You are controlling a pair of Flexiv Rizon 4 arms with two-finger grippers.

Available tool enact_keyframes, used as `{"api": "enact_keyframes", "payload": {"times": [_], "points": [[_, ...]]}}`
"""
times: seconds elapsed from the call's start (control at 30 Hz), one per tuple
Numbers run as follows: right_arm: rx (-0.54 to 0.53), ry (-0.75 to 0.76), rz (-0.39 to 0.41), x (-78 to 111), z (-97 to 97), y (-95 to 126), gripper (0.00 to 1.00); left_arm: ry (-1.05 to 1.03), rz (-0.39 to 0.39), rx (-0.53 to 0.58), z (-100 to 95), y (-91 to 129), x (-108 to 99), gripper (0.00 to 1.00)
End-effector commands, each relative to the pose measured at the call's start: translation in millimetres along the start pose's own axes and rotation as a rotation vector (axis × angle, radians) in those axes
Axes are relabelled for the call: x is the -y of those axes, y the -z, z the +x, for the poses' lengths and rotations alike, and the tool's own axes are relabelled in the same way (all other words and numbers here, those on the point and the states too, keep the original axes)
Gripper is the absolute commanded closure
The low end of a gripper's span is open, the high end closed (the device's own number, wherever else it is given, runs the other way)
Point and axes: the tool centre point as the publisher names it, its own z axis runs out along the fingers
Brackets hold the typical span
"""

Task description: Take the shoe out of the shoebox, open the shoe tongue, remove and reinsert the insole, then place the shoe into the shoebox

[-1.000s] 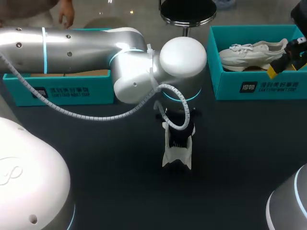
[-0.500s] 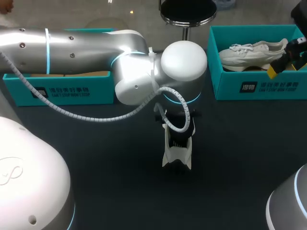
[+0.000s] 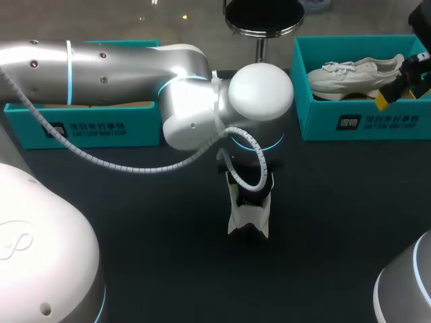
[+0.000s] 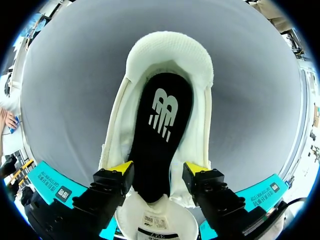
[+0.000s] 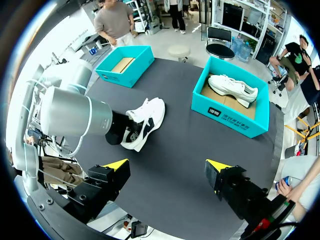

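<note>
1. Left shoebox point(image 3: 81, 124): teal, open, set at the left of the head view near the far edge of the dark bench point(image 3: 135, 222). Only a brown cardboard floor is seen inside.

2. Left arm point(image 3: 135, 74): silver, entered from the left of the frame and stretched across the front of the left shoebox to the middle of the bench, wrist pointed down.

3. Left claw point(image 4: 157, 169): held over the mouth of the shoe point(image 3: 248, 219). Its yellow-tipped fingers are kept apart, with the black insole point(image 4: 160, 130) lying between them. A strip of lining is seen between the insole and one tip, so nothing is clamped.

4. Shoe: white, resting upright on the bench at the centre of the head view, outside both boxes. The insole is seated inside it. The tongue point(image 4: 155, 222) is folded back beneath the claw.

5. Right shoebox point(image 3: 363, 121): teal, open, at the upper right of the head view. A second shoe point(image 3: 353, 73), white and laced, is laid in it on its sole.

6. Right claw point(image 5: 167, 167): seen at the far upper right edge of the head view, in front of the right shoebox's end. Its fingers are spread wide and nothing is held.
</note>
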Motion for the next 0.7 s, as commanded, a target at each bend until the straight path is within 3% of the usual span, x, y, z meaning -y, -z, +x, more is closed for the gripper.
{"api": "enact_keyframes", "payload": {"times": [0.03,0.7], "points": [[-0.001,0.0,0.005,-2.2,-0.8,-0.6,0.0,-0.002,-0.004,0.002,1.7,-0.7,2.6,0.0],[-0.001,0.0,0.005,-2.2,-0.8,-0.6,0.0,-0.003,-0.034,0.018,-2.3,12.0,-2.8,0.0]]}}
